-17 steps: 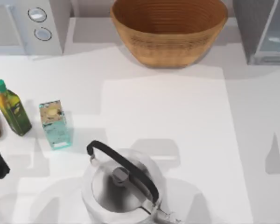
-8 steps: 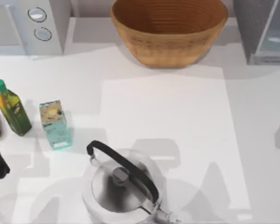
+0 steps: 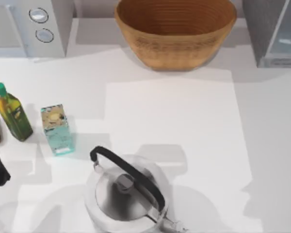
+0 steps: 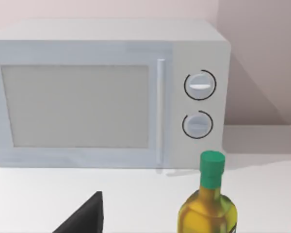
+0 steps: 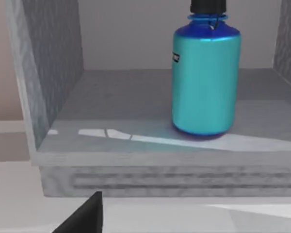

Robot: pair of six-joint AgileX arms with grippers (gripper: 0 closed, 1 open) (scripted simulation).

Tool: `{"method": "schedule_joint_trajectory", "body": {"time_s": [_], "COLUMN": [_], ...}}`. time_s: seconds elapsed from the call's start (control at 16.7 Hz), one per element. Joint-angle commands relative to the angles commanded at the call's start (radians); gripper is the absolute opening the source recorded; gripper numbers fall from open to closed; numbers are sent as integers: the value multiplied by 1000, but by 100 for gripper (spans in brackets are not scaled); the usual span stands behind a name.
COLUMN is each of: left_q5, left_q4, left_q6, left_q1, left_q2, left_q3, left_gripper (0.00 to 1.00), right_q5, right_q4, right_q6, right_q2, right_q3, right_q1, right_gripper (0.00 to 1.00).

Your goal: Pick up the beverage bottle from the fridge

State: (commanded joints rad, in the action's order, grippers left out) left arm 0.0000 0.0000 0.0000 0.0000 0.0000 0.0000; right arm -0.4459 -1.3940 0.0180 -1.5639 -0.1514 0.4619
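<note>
Fridge [image 3: 276,34]: far right corner of the tabletop [image 3: 184,126]; compartment open in the right wrist view.
Beverage bottle [image 5: 206,73]: upright on the fridge floor, toward the front, bare floor on both sides and in front.
Right gripper [image 5: 85,216]: one dark fingertip showing, low before the fridge sill; finger spacing cannot be told.
Left gripper [image 4: 85,218]: at the left edge, near the oil bottle [image 3: 12,114], facing the microwave [image 4: 106,92]; spacing cannot be told.
</note>
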Motion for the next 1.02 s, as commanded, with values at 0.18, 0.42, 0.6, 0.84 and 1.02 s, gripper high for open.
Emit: {"method": "schedule_joint_trajectory", "body": {"time_s": [0.18, 0.42, 0.6, 0.84, 1.02], "left_q5": [0, 0, 0, 0, 0], "left_q4": [0, 0, 0, 0, 0], "left_q6": [0, 0, 0, 0, 0], "left_q1": [0, 0, 0, 0, 0], "left_q2": [0, 0, 0, 0, 0], "left_q3": [0, 0, 0, 0, 0], "left_gripper": [100, 100, 100, 100, 100], "right_q5": [-45, -68, -68, -55, -12], "right_q4": [-151, -224, -224, -207, -152], "right_q6": [0, 0, 0, 0, -2], "right_q2": [-158, -229, -229, -256, -336], "right_q3": [-21, -33, -33, -65, -196], "right_q1": [48, 72, 72, 55, 15], "right_gripper": [100, 100, 100, 100, 100]}}
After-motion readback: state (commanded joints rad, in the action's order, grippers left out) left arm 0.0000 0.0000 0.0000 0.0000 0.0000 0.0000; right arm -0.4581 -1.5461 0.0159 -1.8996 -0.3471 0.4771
